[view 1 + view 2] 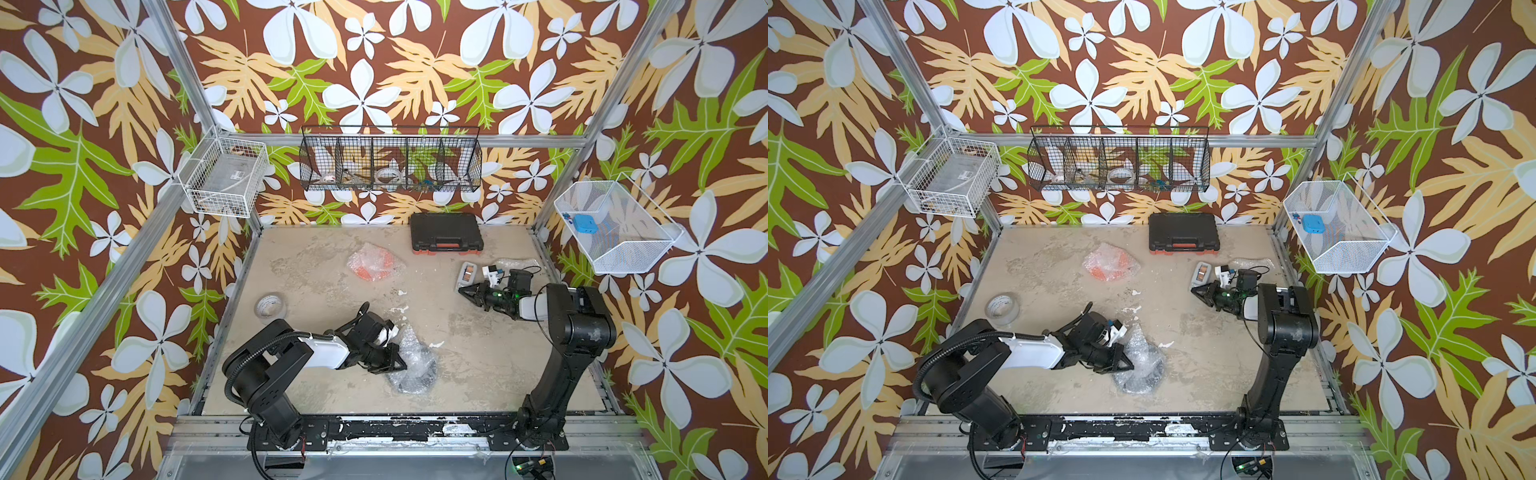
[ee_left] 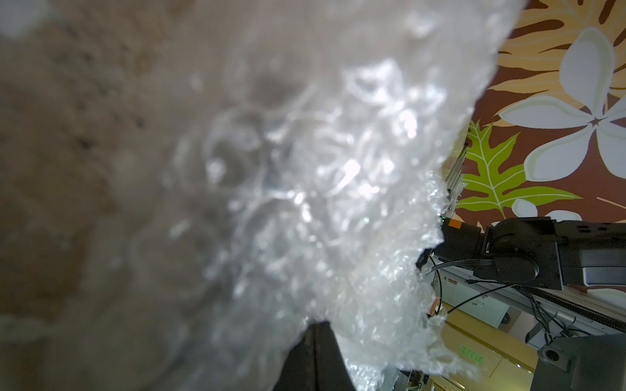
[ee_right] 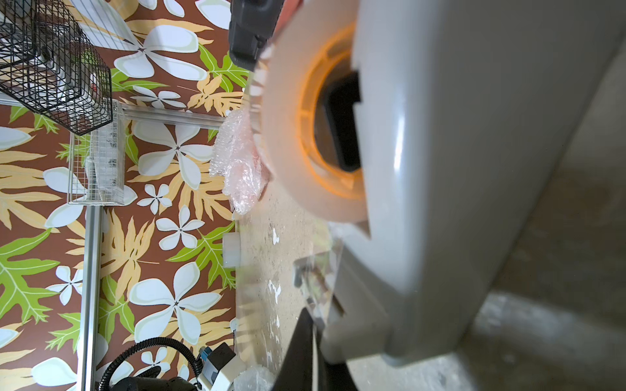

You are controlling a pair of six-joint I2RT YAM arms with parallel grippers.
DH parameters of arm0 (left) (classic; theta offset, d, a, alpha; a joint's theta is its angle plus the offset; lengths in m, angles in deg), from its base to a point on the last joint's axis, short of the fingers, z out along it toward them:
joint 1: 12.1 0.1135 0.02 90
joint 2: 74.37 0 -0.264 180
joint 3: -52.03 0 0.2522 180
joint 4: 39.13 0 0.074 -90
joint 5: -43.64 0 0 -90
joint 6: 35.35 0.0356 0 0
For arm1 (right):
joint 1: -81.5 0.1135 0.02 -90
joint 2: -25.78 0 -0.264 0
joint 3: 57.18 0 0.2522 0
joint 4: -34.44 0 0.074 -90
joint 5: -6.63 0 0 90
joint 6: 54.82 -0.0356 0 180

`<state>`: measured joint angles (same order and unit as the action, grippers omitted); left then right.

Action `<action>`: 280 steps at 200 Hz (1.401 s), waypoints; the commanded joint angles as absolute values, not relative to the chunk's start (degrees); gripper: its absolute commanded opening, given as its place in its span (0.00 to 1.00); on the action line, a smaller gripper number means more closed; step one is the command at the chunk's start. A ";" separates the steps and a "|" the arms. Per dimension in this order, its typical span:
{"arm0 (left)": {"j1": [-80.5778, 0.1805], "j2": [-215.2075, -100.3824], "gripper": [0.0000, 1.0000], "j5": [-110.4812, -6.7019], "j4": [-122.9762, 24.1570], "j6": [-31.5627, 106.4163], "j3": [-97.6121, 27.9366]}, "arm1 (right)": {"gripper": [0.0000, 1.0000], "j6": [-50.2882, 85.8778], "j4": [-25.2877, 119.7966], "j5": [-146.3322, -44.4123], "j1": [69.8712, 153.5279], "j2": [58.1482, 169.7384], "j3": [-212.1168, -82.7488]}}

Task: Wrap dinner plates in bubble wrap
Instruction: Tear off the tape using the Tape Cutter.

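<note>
Left arm, right arm: black, white forearm shells (corrugated conduit on left).

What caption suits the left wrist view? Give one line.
Left gripper shut on crumpled bubble wrap that fills the frame; right arm behind.

No legible text, label, brand or number anywhere.

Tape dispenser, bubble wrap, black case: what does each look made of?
Tape dispenser: smooth grey plastic, likely; soft sheen, moulded rounded edges.
Bubble wrap: thin clear plastic film, glossy, bubbles and crinkles glinting.
Black case: seemingly matt moulded plastic, orange-red base trim.
</note>
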<state>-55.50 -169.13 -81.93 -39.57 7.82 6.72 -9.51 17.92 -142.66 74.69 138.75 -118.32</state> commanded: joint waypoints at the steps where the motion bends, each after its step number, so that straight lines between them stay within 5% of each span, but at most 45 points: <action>1: -55.61 -170.23 0.05 -75.70 -52.98 7.63 7.42 | 0.05 -8.29 16.90 -141.26 74.58 138.85 -118.88; 158: -55.61 -170.35 0.05 -75.18 -53.78 8.42 7.24 | 0.00 2.32 42.76 -127.02 75.51 137.28 -125.26; 280: -55.58 -168.32 0.04 -74.04 -53.88 10.00 4.96 | 0.00 8.70 55.85 -125.00 85.09 105.46 -116.74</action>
